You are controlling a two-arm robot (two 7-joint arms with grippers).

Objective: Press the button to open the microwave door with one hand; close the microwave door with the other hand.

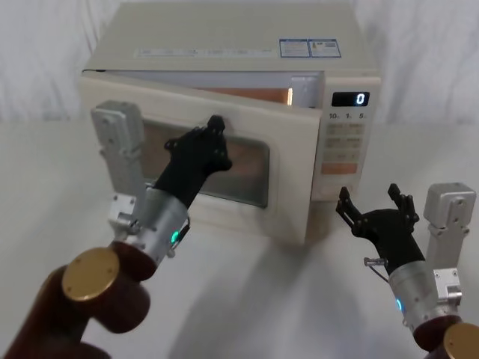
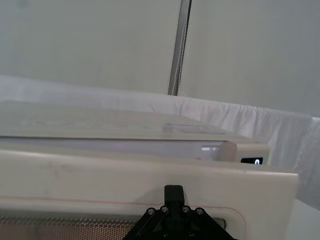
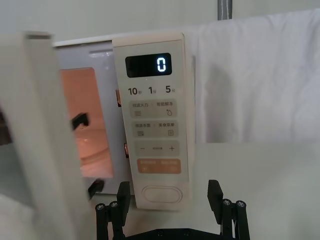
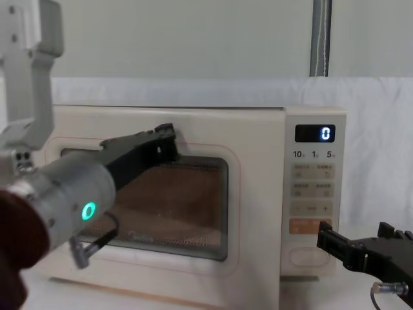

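The cream microwave (image 1: pixel 224 37) stands at the back of the table, its display (image 3: pixel 148 65) showing "0". The microwave door (image 1: pixel 288 157) hangs ajar, swung out at its panel side, and the lit orange cavity (image 3: pixel 92 125) shows through the gap. My left gripper (image 1: pixel 217 126) is shut, its fingertips resting against the door's upper frame (image 2: pixel 150 175) just above the glass window (image 4: pixel 174 206). My right gripper (image 1: pixel 372 203) is open and holds nothing. It hovers a little in front of the control panel's lower end, level with the oval button (image 3: pixel 161 194) and apart from it.
A white cloth (image 1: pixel 247 299) covers the table, with free room in front of the microwave between the two arms. A white drape (image 3: pixel 260 75) hangs behind, with a grey pole (image 4: pixel 321 39) above it.
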